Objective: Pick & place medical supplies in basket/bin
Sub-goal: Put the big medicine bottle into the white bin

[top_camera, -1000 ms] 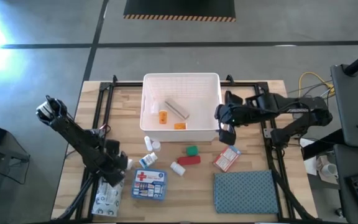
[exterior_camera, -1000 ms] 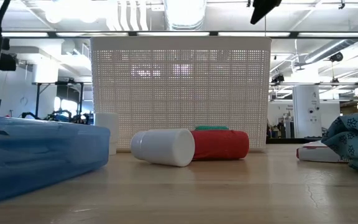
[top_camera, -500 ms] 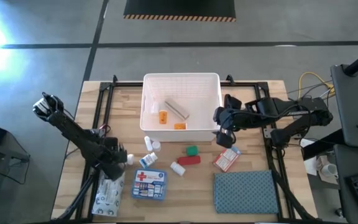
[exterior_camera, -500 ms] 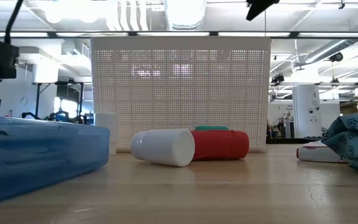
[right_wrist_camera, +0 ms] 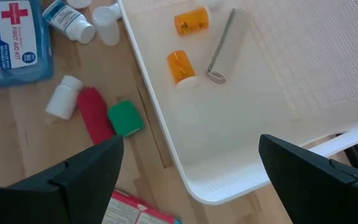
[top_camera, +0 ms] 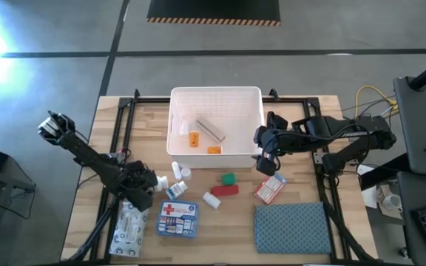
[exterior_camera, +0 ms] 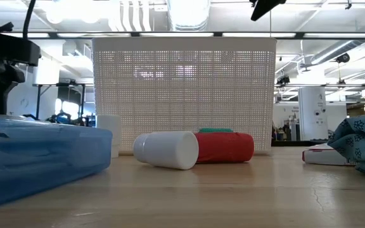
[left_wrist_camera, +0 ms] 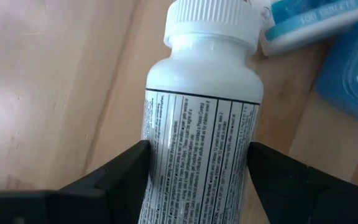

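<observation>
My left gripper is shut on a white pill bottle with a printed label. In the high view it hovers near the table's left side, just beyond the far end of the white patterned packet. My right gripper is open and holds nothing, above the near right corner of the white basket. In the basket lie two orange bottles and a grey strip. On the table lie a blue-white bottle, a white bottle, a red pack and a green pack. My left gripper pinches the pill bottle by its labelled body, one finger on each side. The bottle lies across the fingers with its cap pointing sideways, to the right. It appears lifted clear of the wood.
A red-and-white box and the blue-grey cloth lie near the table's right near corner. A small white bottle stands just before the basket. In the low view the first-aid box fills the left foreground.
My left gripper, still shut on the pill bottle, has moved from beside the patterned packet toward the table's far edge and a little to the right, nearer the basket. The other items have stayed in place.
</observation>
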`<state>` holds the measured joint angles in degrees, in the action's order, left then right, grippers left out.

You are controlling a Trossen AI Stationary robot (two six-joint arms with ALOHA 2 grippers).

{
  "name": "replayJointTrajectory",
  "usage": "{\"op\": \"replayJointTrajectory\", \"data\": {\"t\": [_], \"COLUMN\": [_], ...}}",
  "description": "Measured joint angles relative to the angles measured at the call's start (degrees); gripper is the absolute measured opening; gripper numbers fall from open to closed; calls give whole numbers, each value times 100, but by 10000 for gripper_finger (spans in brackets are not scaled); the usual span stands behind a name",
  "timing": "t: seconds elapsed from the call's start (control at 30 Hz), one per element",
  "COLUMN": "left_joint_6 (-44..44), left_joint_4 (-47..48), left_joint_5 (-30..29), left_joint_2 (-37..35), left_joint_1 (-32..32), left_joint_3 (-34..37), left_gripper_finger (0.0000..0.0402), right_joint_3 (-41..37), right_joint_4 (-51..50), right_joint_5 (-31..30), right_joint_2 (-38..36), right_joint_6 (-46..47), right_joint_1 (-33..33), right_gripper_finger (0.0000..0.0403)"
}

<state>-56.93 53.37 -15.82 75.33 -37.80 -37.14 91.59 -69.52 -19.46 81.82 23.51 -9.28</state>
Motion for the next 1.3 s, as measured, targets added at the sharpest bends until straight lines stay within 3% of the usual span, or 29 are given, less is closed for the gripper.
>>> {"op": "replayJointTrajectory", "data": {"t": [0.23,0.43,0.73,0.97,1.13,1.3], "left_joint_6": [-127,-142,-226,-219,-498,-1337], "left_joint_4": [-149,145,1663,2725,3117,3032], "left_joint_5": [-116,-81,-218,-1331,-1146,-1123], "left_joint_2": [2,2,-15,-33,-33,-33], "left_joint_1": [4,4,-4,-1,202,346], "left_joint_3": [78,-397,-2518,-4198,-4003,-3319], "left_gripper_finger": [242,228,176,108,95,132], "right_joint_3": [0,0,0,0,0,0], "right_joint_4": [0,2,135,166,188,203], "right_joint_5": [-4,-18,-323,-470,-472,-472], "right_joint_2": [0,0,-6,-128,-260,-308], "right_joint_6": [6,-90,-264,-312,-268,-251], "right_joint_1": [2,2,2,2,2,2], "right_gripper_finger": [365,365,365,365,365,365]}}
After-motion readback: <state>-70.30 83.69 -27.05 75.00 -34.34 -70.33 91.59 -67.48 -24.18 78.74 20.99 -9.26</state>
